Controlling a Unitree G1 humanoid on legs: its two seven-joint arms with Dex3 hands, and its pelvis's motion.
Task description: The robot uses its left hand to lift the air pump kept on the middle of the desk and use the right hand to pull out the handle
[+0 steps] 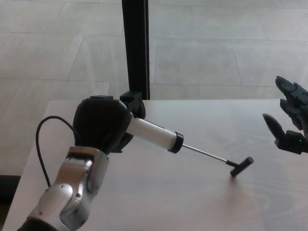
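The left hand [102, 124] is closed around the rear part of the air pump [155, 135], so its fingers grip the white tube near the end that is hidden behind the black palm. The pump is held above the desk [192, 192] and it is tilted — its free end points down and toward the robot's right. At the front of the white barrel there is a black cap [176, 143], and from it a thin metal rod [206, 155] comes out far, almost as long as the barrel itself. At the end of the rod sits the small black T-shaped handle [241, 166]; it is very near the light wooden surface, and I cannot tell if it touches it or only hangs just above. The right hand [289, 117] is at the right edge of the picture, well apart from the handle, with its fingers spread and holding nothing. A black cable [40, 144] makes a loop beside the left wrist. Behind the desk stands a dark vertical post [135, 48] — and past it a floor of pale tiles [216, 48].
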